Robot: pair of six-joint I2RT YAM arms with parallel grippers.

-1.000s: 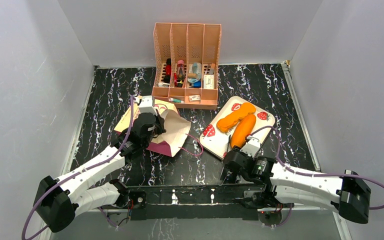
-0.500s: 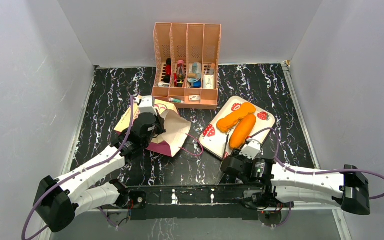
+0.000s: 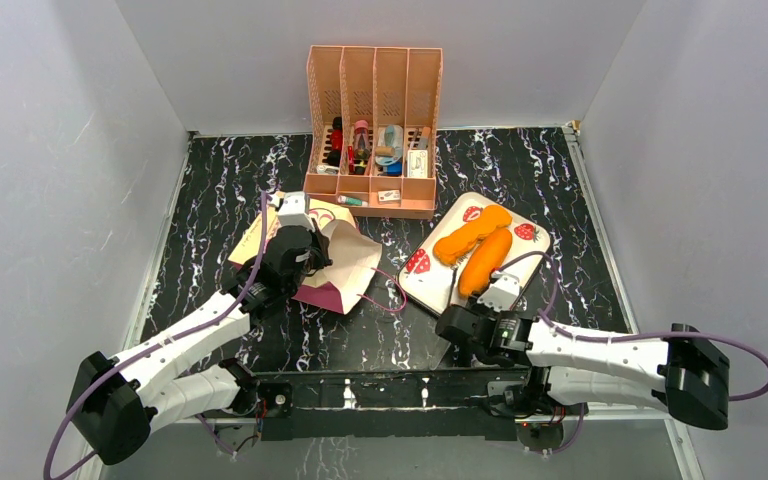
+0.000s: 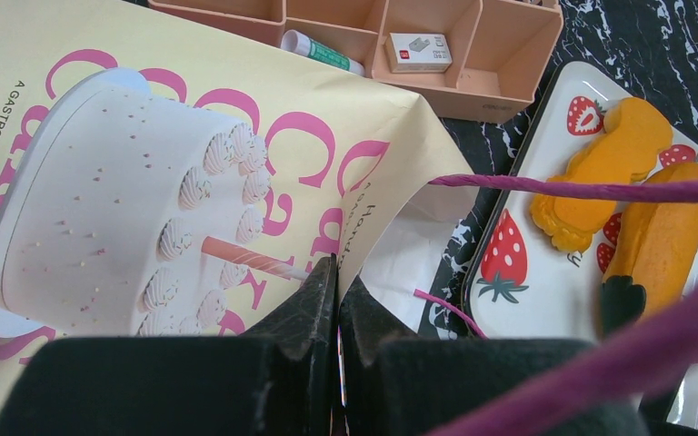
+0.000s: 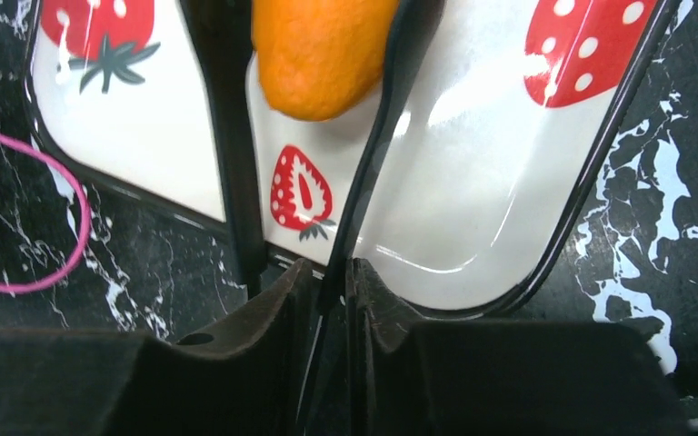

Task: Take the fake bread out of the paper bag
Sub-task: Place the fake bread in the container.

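Observation:
The cream paper bag (image 3: pixel 345 262) with pink lettering lies on its side, mouth toward the tray; its inside is partly visible. My left gripper (image 3: pixel 312 262) is shut on the bag's upper mouth edge (image 4: pixel 363 227), seen between its jaws (image 4: pixel 337 272). Two orange loaves (image 3: pixel 472 232) (image 3: pixel 486 262) lie on the strawberry tray (image 3: pixel 418 282). My right gripper (image 3: pixel 453 322) sits at the tray's near edge, shut (image 5: pixel 332 272) on a thin black tongs-like tool (image 5: pixel 377 154). Its two arms straddle the near end of one loaf (image 5: pixel 323 54).
A peach slotted file organiser (image 3: pixel 372 110) with small items stands at the back. The bag's pink cord handle (image 3: pixel 392 290) loops on the black marble table between bag and tray. Grey walls close in on both sides.
My right gripper has closed further at the tray's near edge. The left arm, bag and loaves have not moved.

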